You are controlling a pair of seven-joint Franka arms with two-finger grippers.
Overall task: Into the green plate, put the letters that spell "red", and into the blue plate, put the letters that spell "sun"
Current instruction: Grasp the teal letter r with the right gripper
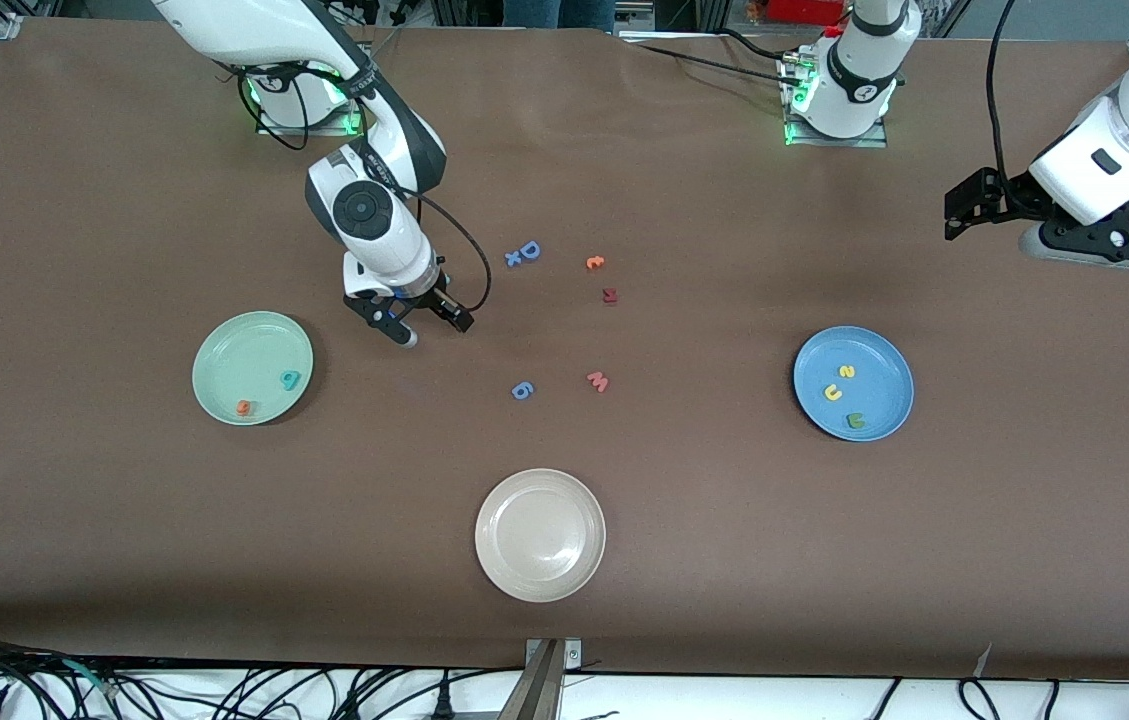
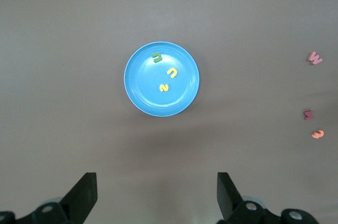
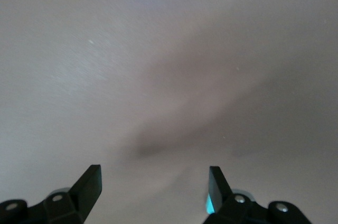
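Observation:
The green plate [image 1: 239, 345] holds an orange "e" [image 1: 244, 407] and a teal "d" [image 1: 291, 379]. My right gripper [image 1: 434, 330] hangs open low over bare table, beside that plate toward the table's middle. In the right wrist view [image 3: 155, 174] a small teal piece [image 3: 210, 203] sits against the inner side of one finger; its shape does not show. The blue plate [image 1: 874, 355] [image 2: 142, 81] holds a yellow "s" [image 1: 848, 372], a yellow "u" [image 1: 832, 392] and a green "n" [image 1: 855, 421]. My left gripper [image 1: 956, 212] [image 2: 157, 182] waits open, high up at the left arm's end.
Loose letters lie mid-table: a blue "D" [image 1: 528, 251] with a small blue "x" [image 1: 513, 259], an orange "c" [image 1: 595, 263], a dark red letter [image 1: 609, 295], a pink "w" [image 1: 598, 381] and a blue "6" [image 1: 521, 390]. A beige-white plate [image 1: 540, 535] sits nearest the front camera.

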